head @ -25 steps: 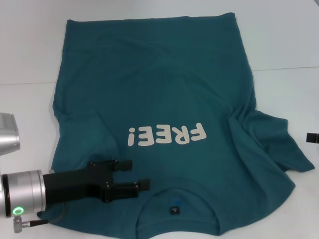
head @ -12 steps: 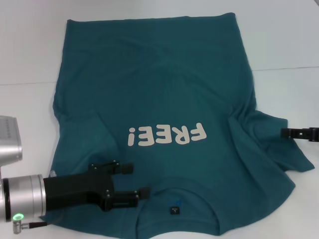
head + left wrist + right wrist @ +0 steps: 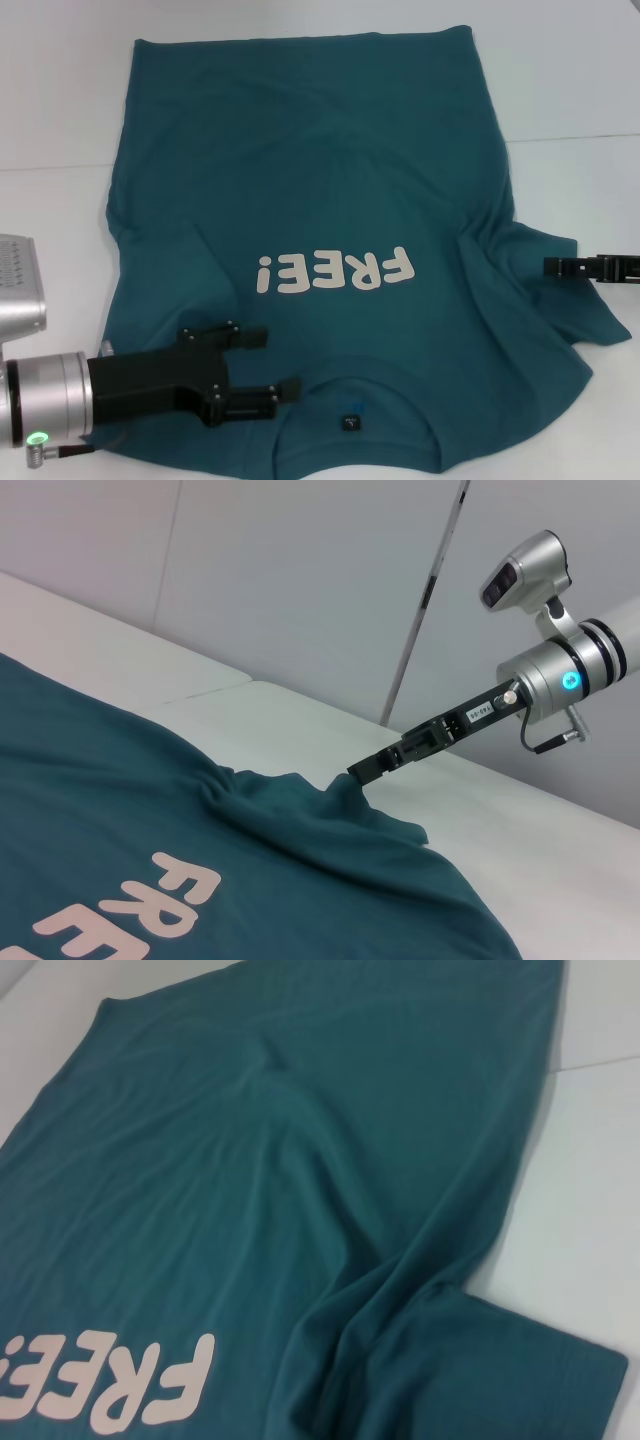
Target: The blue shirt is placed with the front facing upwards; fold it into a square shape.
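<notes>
Left end effector (image 3: 268, 364) spread wide by the blue shirt (image 3: 320, 180) collar; right end effector (image 3: 552, 266) over the sleeve – can't tell its state – could bunch fabric.

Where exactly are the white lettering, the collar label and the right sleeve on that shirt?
White "FREE!" lettering (image 3: 335, 271), head view, middle letters.
Collar label (image 3: 350, 422), head view, its centre.
Right sleeve (image 3: 565, 300), head view, rumpled cloth.

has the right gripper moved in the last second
Yes. The right gripper has come in from the right edge of the head view, reaching over the blue shirt at its right sleeve, toward the "FREE!" lettering.
</notes>
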